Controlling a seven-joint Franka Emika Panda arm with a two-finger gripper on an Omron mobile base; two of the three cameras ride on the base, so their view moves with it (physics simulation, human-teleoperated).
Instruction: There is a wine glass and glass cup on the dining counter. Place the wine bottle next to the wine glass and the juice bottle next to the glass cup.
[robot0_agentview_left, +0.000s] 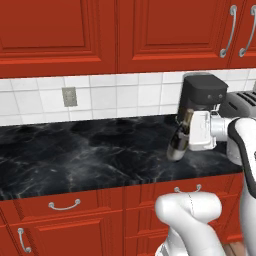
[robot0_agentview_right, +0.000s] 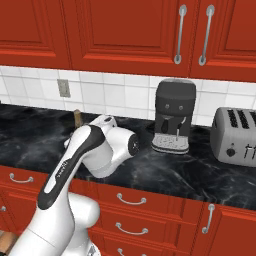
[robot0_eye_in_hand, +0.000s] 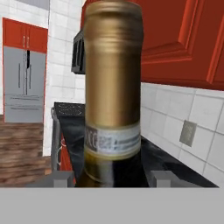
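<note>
Gripper (robot0_agentview_left: 186, 134) at right of frame, pinching tilted wine bottle (robot0_agentview_left: 179, 139) above black counter (robot0_agentview_left: 85, 155), beside coffee machine (robot0_agentview_left: 202, 92).

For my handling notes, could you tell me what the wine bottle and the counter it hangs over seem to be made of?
Wine bottle: apparently dark glossy glass in the body, with a gold, foil-like sleeve on the neck and a pale paper-like band below it. Counter: polished black stone, probably marble, judging by its pale veins and sheen.
</note>
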